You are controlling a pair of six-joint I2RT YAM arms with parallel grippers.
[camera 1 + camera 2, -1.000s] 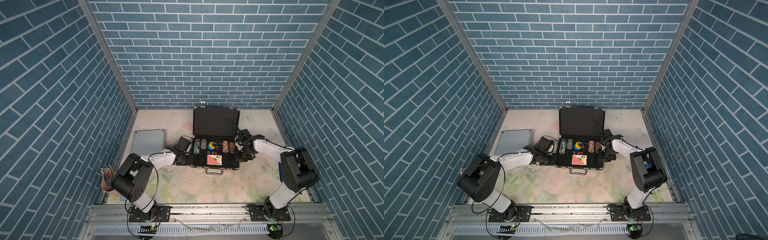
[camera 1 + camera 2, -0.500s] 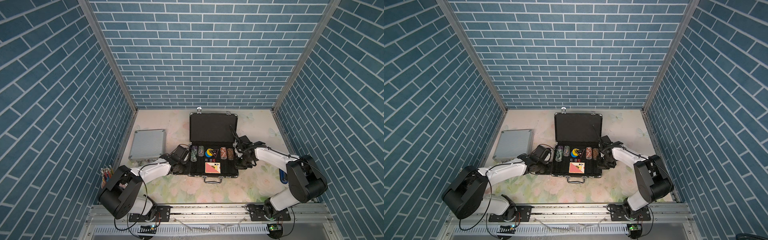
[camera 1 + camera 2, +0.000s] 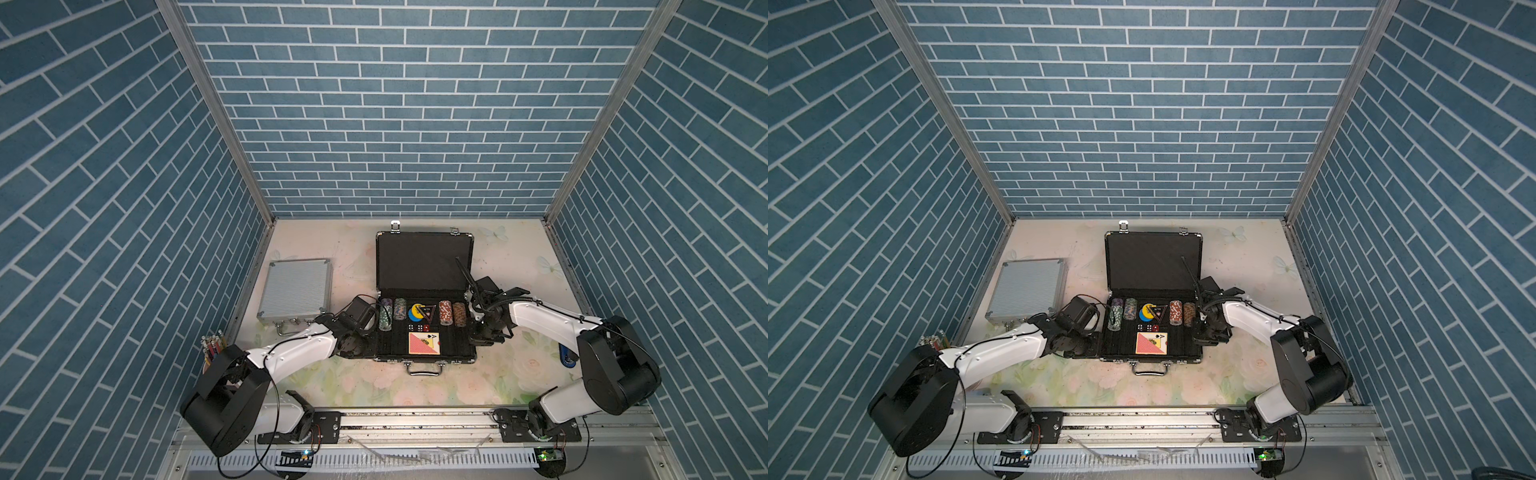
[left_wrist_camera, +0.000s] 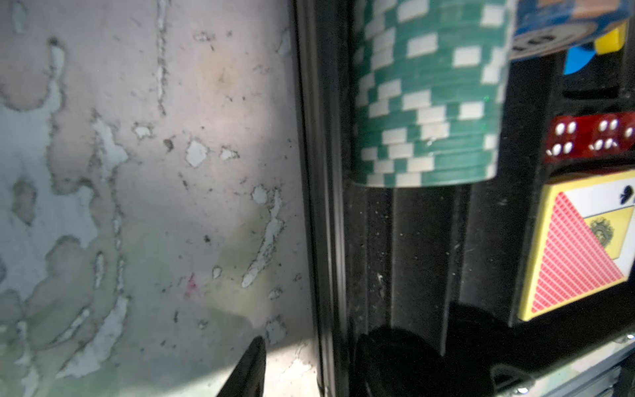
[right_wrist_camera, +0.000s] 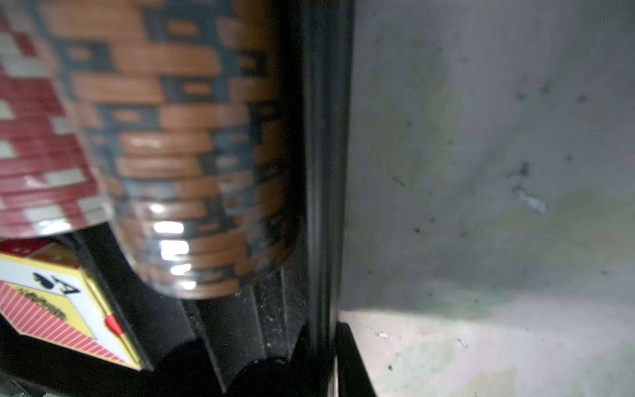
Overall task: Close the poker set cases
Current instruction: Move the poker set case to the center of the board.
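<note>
Black foam is seen lining the black case [image 3: 424,262], which lies open in the middle of the table [image 3: 519,257] with its lid raised and leaned toward the back wall. Only a narrow strip of table is left behind the lid's top edge. Bare floral surface is left between its handle [image 3: 424,368] and the front rail, and a wider bare stretch lies to its right. The silver case [image 3: 296,291] is seen shut and flat, well apart at the back left, close to the side wall. The black case's left wall is straddled by the left pincer [image 4: 319,361] with jaws parted: the outer finger [image 4: 247,364] stands clear of the wall, and the other is inside the tray. The right wall is clamped by the right pincer [image 5: 319,371], a finger pressed against each face. Along the tray's back slots a green chip stack [image 4: 429,103] is laid nearest the left wall and a brown chip stack [image 5: 192,154] nearest the right, with a red chip stack [image 5: 34,154] just beside the brown. Red dice [image 4: 591,137] and a card deck [image 3: 424,343] are held in the middle compartments. The deck is nearer the handle.
</note>
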